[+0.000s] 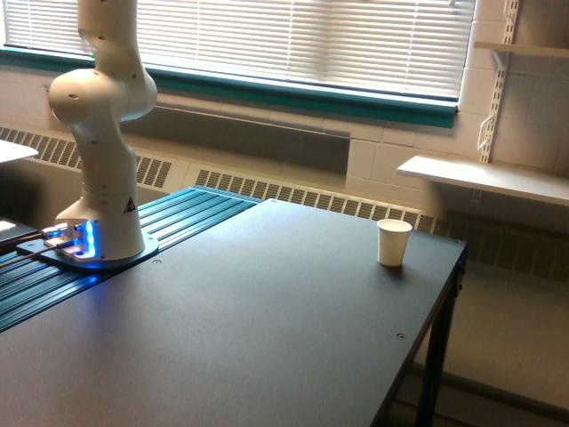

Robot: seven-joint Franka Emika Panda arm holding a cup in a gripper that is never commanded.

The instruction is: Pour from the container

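From my remote station I logged only the arm's base and lower links [100,151], standing on the far left of the dark table [267,329] with blue lights glowing at its foot. The gripper was out of frame above, so I could not tell whether it was clenched or released. The clear container did not show anywhere in view. A white paper cup [394,242] stood upright near the table's far right edge.

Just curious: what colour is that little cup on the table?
White paper cup, exterior view.
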